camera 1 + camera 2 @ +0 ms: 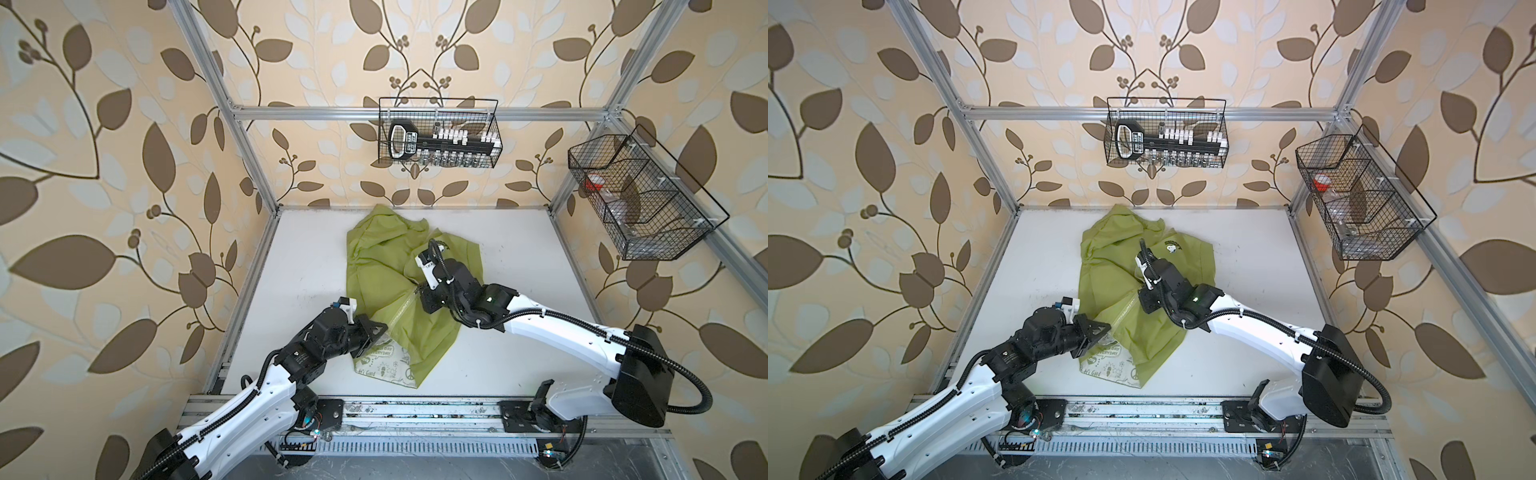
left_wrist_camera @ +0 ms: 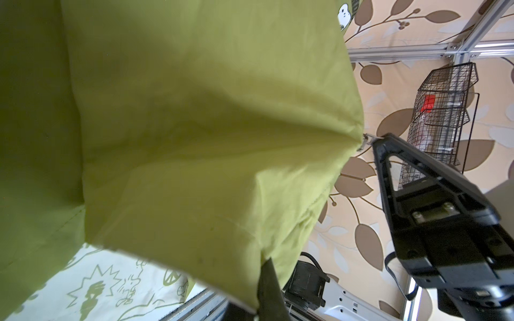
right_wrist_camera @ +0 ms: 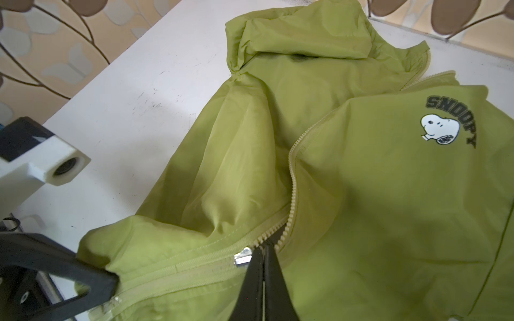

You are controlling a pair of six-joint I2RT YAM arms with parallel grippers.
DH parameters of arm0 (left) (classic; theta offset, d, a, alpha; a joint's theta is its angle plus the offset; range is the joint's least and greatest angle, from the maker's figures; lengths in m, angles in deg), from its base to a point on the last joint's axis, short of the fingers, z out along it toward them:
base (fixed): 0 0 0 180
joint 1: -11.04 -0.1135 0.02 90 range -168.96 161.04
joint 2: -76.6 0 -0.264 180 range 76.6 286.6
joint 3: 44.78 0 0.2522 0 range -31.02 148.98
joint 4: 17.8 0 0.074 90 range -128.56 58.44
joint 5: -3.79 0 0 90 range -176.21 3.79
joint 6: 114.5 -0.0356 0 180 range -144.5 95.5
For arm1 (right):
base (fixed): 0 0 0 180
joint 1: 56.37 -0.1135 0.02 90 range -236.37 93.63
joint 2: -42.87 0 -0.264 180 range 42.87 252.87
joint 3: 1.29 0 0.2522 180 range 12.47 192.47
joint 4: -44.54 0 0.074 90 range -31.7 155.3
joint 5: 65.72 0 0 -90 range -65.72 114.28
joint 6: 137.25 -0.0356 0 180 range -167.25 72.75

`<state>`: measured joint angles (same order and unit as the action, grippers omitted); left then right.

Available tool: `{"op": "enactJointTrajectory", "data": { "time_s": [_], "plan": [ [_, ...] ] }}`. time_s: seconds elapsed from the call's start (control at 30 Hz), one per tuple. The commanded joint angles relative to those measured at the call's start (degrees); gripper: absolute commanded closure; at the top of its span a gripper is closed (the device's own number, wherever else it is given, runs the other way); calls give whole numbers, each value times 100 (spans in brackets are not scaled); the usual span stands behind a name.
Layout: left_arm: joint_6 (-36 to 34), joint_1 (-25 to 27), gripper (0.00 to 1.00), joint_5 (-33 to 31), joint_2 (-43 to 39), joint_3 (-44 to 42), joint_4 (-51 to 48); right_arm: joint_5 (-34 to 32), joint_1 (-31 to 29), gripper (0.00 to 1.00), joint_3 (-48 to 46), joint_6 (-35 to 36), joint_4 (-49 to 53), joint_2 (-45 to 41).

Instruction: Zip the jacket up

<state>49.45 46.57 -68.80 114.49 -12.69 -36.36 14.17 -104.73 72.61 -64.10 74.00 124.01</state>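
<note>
Nearest, my left arm (image 1: 249,392) and right arm (image 1: 557,326) reach in from the near edge of the desk (image 1: 307,257) in both top views. The jacket (image 1: 374,257) lies mid-desk, hood toward the far edge, hem toward the near edge with the printed lining (image 1: 386,365) turned out. My left end effector (image 1: 376,330) sits at the hem. My right end effector (image 1: 419,296) is partway up the front, its tips hidden under the wrist. Between them a short run of zipper (image 1: 402,312) looks joined.

Left wrist view: the jaws are pinched on a fold of the green fabric, which drapes over one of them.

Right wrist view: the jaws are pressed together at the zipper pull (image 3: 243,257), gripping it as best I can judge. Below it the zipper is meshed. Above it the teeth (image 3: 292,172) lie apart all the way to the collar. I judge the closing begun, with most of it left.
</note>
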Motion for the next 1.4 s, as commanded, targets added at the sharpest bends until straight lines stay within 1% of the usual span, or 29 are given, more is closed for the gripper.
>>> {"op": "enactJointTrajectory", "data": {
  "time_s": [0.0, 0.23, 0.47, 0.57, 0.73, 0.83, 0.9, 0.97, 1.03, 1.07, 1.23, 1.37],
  "plan": [
    [-83, -37, 100, -222, -144, -49, -579, -168, 120, 100, 316, -82, -160, 109],
    [-191, -49, 100, -526, -247, 76, -948, -160, 190, 100, 480, -125, -182, 204],
    [-453, -83, 100, -896, -152, 450, -1207, 21, 290, 100, 559, -127, -182, 174],
    [-645, -97, 100, -1063, -21, 715, -1296, 261, 291, 100, 545, -116, -199, 143],
    [-988, -128, 100, -1551, 203, 1255, -1752, 859, 274, 100, 492, -145, -289, 138],
    [-1198, -147, 100, -1741, 372, 1558, -1977, 1263, 274, 100, 514, -179, -349, 188],
    [-1331, -163, 100, -1877, 459, 1722, -2141, 1417, 274, 100, 565, -201, -324, 215],
    [-1439, -178, 100, -2005, 500, 1830, -2293, 1373, 291, 95, 557, -207, -314, 167],
    [-1510, -210, 100, -2061, 500, 1891, -2386, 1354, 326, 96, 532, -176, -348, 71],
    [-1547, -234, 100, -2052, 488, 1924, -2415, 1352, 343, 100, 533, -162, -357, 51],
    [-1620, -301, 100, -1945, 491, 1989, -2406, 1541, 354, 100, 664, -150, -331, 143],
    [-1797, -364, 100, -2004, 487, 2174, -2601, 1493, 328, 100, 679, -318, -458, 187]
  ]
}}
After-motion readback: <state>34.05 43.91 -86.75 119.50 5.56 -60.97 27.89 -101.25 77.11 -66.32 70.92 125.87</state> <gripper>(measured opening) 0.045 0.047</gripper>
